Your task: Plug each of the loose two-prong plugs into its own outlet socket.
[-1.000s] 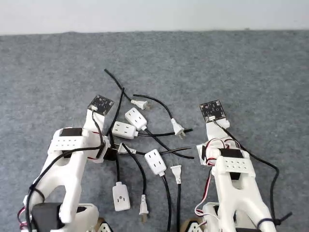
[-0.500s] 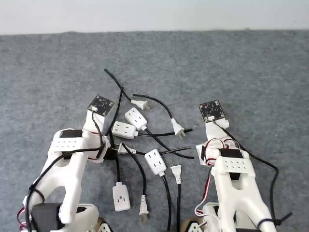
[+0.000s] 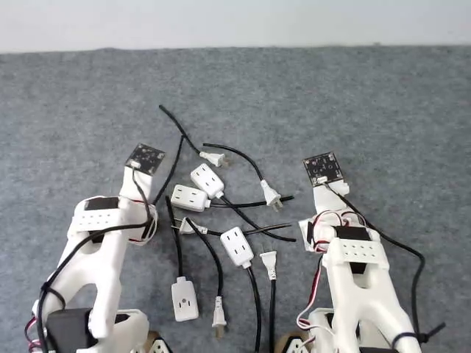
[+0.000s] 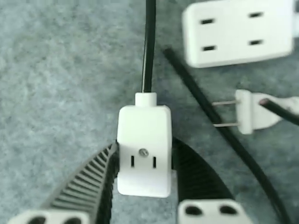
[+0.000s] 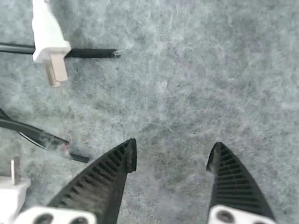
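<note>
My left gripper [image 4: 144, 154] is shut on a white outlet socket [image 4: 142, 135], one finger on each side; its black cord [image 4: 148, 46] runs away from the fingers. Beside it lie a wider socket [image 4: 238, 32] and a loose two-prong plug [image 4: 250, 112]. In the high view that grip is hidden under the left arm [image 3: 103, 235]. My right gripper [image 5: 174, 147] stands open over bare carpet, with a loose plug [image 5: 49, 39] off to one side. More sockets [image 3: 237, 246] [image 3: 184, 298] and plugs [image 3: 268, 263] [image 3: 218, 316] lie between the arms.
Black cords [image 3: 221, 202] cross in a tangle at the middle of the grey carpet [image 3: 368, 103]. The right arm [image 3: 357, 254] stands at the tangle's right. A pale wall edge [image 3: 235, 22] runs along the far side.
The left arm has shifted left, and the long cord of its held socket has swung left with it. The right arm has not moved.
</note>
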Tool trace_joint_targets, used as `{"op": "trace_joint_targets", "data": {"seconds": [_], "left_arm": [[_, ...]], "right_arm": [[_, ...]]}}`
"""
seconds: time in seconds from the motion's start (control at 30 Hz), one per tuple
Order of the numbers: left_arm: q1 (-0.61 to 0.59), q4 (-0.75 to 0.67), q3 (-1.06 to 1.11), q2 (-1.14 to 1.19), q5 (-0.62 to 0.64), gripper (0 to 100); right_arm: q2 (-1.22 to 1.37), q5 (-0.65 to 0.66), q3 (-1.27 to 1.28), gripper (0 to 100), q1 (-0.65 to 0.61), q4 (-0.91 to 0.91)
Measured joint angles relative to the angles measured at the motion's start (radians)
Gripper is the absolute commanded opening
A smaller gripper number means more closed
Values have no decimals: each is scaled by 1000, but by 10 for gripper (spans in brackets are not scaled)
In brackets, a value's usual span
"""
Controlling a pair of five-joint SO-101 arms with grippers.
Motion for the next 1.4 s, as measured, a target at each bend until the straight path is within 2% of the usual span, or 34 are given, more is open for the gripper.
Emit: {"op": "trace_joint_targets", "data": {"seconds": [0.33,0.47,0.63,0.8,1.33,1.4], "left_arm": [[-3,5,8,-68,0,12],[-14,9,121,-279,0,12],[-11,11,311,-666,0,12],[-12,114,334,-967,0,12],[-14,126,388,-1019,0,12],[-14,126,388,-1019,0,12]], "right_arm": [[0,0,0,247,0,0],[0,0,0,247,0,0],[0,0,0,247,-3,0],[0,0,0,247,2,0],[0,0,0,247,-2,0],[0,31,-15,247,-12,18]]}}
